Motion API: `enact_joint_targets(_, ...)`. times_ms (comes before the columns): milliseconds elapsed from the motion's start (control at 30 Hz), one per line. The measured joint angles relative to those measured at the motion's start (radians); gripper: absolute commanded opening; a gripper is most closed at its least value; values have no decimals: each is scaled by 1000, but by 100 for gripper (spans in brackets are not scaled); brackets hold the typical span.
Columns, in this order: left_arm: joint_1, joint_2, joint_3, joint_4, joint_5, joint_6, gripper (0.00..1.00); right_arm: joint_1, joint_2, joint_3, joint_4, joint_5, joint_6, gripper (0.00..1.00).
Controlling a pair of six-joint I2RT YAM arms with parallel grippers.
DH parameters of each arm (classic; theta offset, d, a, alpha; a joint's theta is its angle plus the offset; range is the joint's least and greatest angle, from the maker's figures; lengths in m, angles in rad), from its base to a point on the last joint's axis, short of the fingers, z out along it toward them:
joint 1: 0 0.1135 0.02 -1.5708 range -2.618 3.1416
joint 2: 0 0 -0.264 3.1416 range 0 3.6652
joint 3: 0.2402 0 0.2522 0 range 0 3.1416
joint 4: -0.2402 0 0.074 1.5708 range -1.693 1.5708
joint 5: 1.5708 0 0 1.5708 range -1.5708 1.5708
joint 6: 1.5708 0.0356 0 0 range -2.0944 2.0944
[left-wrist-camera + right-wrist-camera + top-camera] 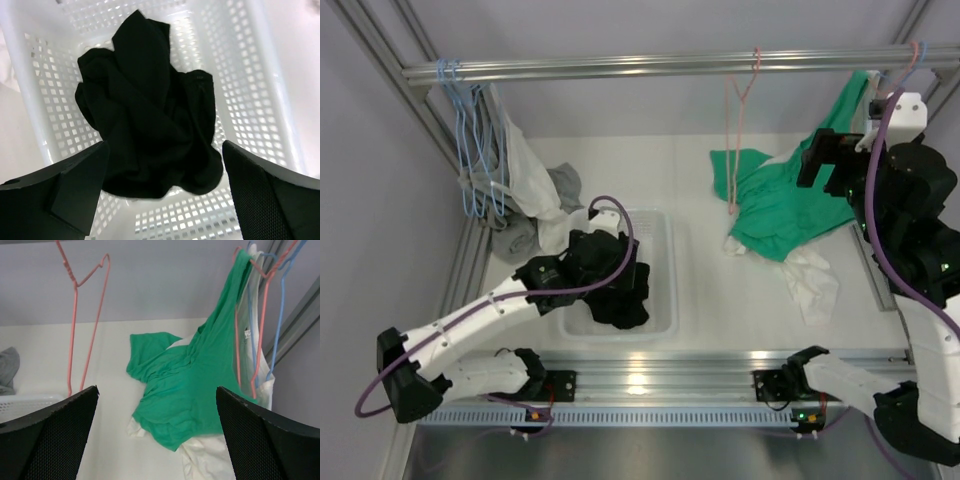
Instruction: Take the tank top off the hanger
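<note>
Left end effector point(164, 144) above garment point(145, 115) (black)

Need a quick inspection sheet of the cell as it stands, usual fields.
Surface: white table, partly covered by cloth.
Job's things: green garment hangs from a pink hanger at the rail's right end, its lower part spread on the table; black garment lies in the white basket.
Clutter: empty pink hanger; blue hangers with pale garments at left; white cloth by the green garment's edge.
End effectors: left end effector open over the black garment, holding nothing; right end effector open, empty, facing the green garment.
Cables: purple cables loop over the arms; no snag seen.
Surroundings: aluminium frame rail, grey walls.
</note>
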Motion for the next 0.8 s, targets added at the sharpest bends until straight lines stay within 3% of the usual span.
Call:
enact_joint_targets(133, -28, -75, 103, -85, 30, 22, 99, -71, 75, 116, -13, -5, -38, 99)
enact_joint_targets(233, -27, -159, 153, -88, 56, 71, 99, -241, 132, 174, -24, -72, -53, 93)
enact_joint_targets(333, -27, -238, 148, -92, 57, 119, 99, -411, 196, 195, -29, -137, -63, 93)
enact_joint_targets(433, -27, -294, 86, -92, 46, 148, 99, -506, 271, 195, -36, -199, -87, 91)
enact_joint_targets(800, -27, -394, -11, -125, 33, 174, 99, -602, 342, 171, -70, -330, -143, 84)
